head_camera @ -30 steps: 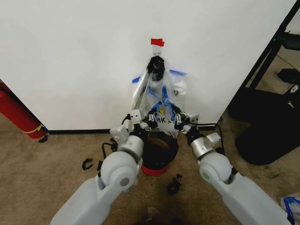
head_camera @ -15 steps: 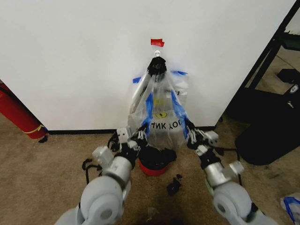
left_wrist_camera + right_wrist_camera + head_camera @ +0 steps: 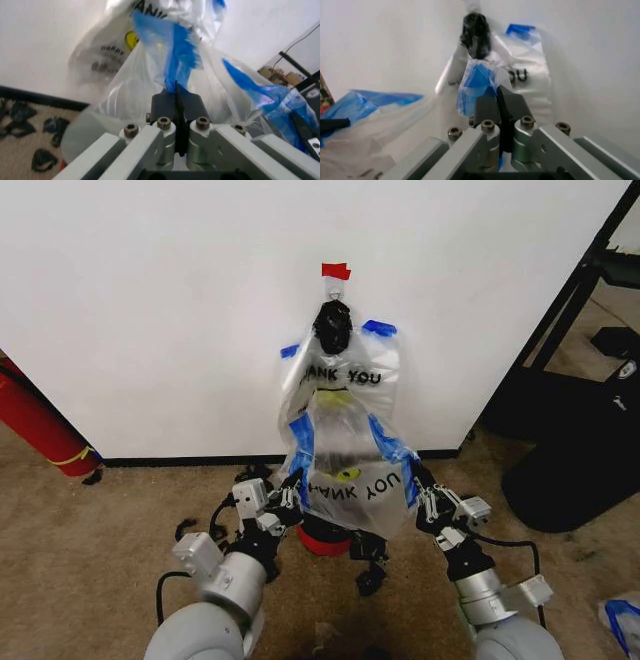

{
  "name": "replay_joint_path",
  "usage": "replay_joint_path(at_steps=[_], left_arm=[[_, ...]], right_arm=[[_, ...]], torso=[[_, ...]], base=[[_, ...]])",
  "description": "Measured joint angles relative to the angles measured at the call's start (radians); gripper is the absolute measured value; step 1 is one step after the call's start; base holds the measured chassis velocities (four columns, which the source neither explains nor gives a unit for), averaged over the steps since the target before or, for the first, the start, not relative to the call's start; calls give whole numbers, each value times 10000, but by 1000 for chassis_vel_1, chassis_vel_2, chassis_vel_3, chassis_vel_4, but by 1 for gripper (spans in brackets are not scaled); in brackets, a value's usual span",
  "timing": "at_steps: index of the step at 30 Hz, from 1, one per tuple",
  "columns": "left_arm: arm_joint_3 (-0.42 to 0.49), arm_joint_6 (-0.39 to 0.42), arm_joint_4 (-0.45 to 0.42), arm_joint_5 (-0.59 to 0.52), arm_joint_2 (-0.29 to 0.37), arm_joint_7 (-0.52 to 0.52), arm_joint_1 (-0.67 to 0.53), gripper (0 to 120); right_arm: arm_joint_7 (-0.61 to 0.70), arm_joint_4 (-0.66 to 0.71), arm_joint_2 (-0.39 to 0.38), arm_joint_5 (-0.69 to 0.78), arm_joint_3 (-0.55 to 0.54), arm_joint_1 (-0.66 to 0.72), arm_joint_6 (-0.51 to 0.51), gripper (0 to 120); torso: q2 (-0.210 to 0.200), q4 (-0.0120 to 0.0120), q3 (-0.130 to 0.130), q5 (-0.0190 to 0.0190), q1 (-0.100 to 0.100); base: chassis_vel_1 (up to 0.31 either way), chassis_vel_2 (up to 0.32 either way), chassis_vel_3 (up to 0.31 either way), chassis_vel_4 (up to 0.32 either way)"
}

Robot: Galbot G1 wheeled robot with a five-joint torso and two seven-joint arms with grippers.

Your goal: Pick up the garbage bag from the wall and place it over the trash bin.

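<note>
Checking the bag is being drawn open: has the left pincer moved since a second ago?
Yes. The left pincer, shut on the garbage bag, has moved farther from the wall.

counts: two grippers, left gripper [image 3: 291, 498] and right gripper [image 3: 421, 498]. two plastic bags: one garbage bag [image 3: 352, 480] (clear, blue patches, pulled out between the grippers) and one printed bag [image 3: 345, 375] hanging on the wall [image 3: 150, 310]. one trash bin [image 3: 325, 535]. one red tape strip [image 3: 336, 271]. one red cylinder [image 3: 40, 420]. a few small black bits [image 3: 370, 578] lie scattered over the carpet.
</note>
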Motion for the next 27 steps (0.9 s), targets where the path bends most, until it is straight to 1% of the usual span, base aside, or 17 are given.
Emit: replay_joint_path(at_steps=[4, 5, 8, 11, 12, 14, 19, 21, 24, 27], left_arm=[[129, -116, 395, 6, -294, 68, -471, 0], [129, -116, 395, 6, -294, 68, -471, 0], [261, -333, 1071, 63, -717, 102, -809, 0], [365, -707, 1715, 462, -990, 66, -945, 0], [365, -707, 1715, 462, -990, 66, -945, 0], [396, -866, 2038, 651, -1001, 94, -1014, 0], [377, -1015, 2642, 691, -966, 135, -1194, 0], [373, -1023, 2748, 684, -991, 127, -1169, 0], [380, -1024, 3178, 898, -1122, 13, -881, 0], [384, -1046, 3289, 1129, -1210, -87, -526, 0]], right_arm=[[218, -180, 172, 1, -709, 839, -283, 0], [218, -180, 172, 1, -709, 839, -283, 0], [232, -784, 349, 62, -1140, 1327, -311, 0], [216, -1480, 645, -90, -1446, 1709, -161, 0], [216, -1480, 645, -90, -1446, 1709, -161, 0], [223, -1881, 924, -88, -1657, 1923, -140, 0], [371, -2518, 1553, 115, -1915, 2243, -176, 0], [437, -2613, 1618, 134, -1941, 2240, -188, 0], [806, -2950, 1702, 88, -1940, 2053, -207, 0], [1322, -3008, 1666, 104, -1855, 1793, -284, 0]], torso=[[0, 2, 0, 1, 1], [0, 2, 0, 1, 1], [-1, 1, 2, 1, 2], [-2, 0, 1, 1, 2], [-2, 0, 1, 1, 2], [-2, 1, 1, 1, 2], [-2, 1, 1, 1, 2], [-2, 0, 1, 0, 2], [-2, 0, 1, 1, 2], [-2, 0, 1, 1, 2]], base=[[0, 0, 0, 0], [0, 0, 0, 0], [0, 0, 0, 0], [0, 0, 0, 0], [0, 0, 0, 0], [0, 0, 0, 0], [0, 0, 0, 0], [0, 0, 0, 0], [0, 0, 0, 0], [0, 0, 0, 0]])
